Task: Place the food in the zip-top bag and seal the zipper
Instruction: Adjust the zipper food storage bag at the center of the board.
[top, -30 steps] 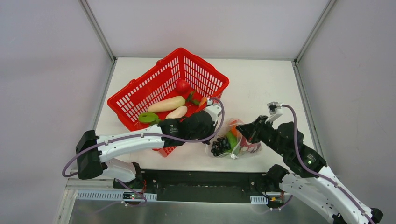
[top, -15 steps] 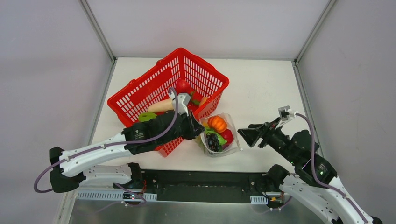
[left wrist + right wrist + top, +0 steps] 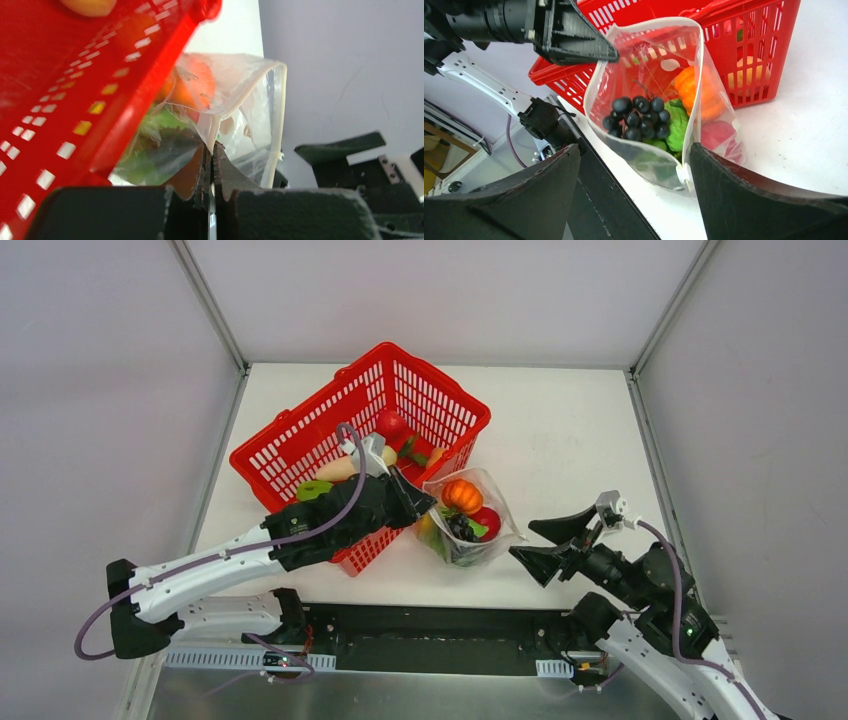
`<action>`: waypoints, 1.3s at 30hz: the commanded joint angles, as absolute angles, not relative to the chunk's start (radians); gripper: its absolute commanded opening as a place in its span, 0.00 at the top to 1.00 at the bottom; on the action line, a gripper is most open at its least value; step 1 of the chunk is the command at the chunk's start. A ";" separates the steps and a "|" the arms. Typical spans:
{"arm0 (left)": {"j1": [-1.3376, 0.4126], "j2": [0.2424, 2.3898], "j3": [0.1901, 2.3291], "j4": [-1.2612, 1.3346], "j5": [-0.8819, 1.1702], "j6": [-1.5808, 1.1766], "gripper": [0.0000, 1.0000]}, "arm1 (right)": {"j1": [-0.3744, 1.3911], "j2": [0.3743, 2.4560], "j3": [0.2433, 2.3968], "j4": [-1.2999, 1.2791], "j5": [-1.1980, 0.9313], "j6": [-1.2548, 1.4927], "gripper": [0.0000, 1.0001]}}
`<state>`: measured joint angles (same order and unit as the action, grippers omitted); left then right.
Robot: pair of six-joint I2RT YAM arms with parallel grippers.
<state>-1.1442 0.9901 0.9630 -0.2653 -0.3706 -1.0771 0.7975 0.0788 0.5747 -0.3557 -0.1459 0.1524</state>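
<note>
pinch by left gripper (image 3: 210, 152) anchored the zip-top bag (image 3: 644, 165); right gripper (image 3: 522, 540), gaping, likely needed the zipper (image 3: 698, 107) ahead squarely between its jaws.

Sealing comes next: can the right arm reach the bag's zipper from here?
Probably yes. The right gripper stands open facing the zip-top bag, only bare table between; the left gripper pinches the zipper at its far end, leaving the near end free.

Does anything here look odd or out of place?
The bag sits tilted beside the basket, pinched at one corner by the left hand. Its zipper gapes unsealed. Nothing looks spilled.
</note>
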 commanded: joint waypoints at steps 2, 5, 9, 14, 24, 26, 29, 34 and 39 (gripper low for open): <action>-1.032 0.935 0.958 -0.144 -0.361 -1.137 1.00 | 0.801 0.108 0.586 -0.333 -0.106 0.076 0.17; -0.966 0.899 0.919 -0.134 -0.343 -1.155 1.00 | 0.801 0.114 0.587 -0.344 -0.119 0.072 0.18; -0.909 0.869 0.893 -0.139 -0.334 -1.154 1.00 | 0.800 0.106 0.560 -0.290 -0.164 0.075 0.20; -0.877 0.874 0.909 -0.154 -0.327 -1.137 1.00 | 0.800 0.162 0.517 -0.207 -0.204 0.104 0.36; -0.798 0.892 0.906 -0.125 -0.274 -1.146 1.00 | 0.800 0.211 0.436 -0.056 -0.261 0.095 0.49; -0.780 0.897 0.908 -0.120 -0.255 -1.146 1.00 | 0.800 0.194 0.369 0.048 -0.239 0.076 0.51; -0.762 0.900 0.905 -0.116 -0.239 -1.147 1.00 | 0.800 0.202 0.305 0.158 -0.214 0.028 0.55; -0.739 0.906 0.900 -0.105 -0.215 -1.151 1.00 | 0.802 0.265 0.272 0.240 -0.212 -0.074 0.56; -0.720 0.913 0.890 -0.100 -0.194 -1.155 1.00 | 0.802 0.253 0.225 0.338 -0.183 -0.183 0.56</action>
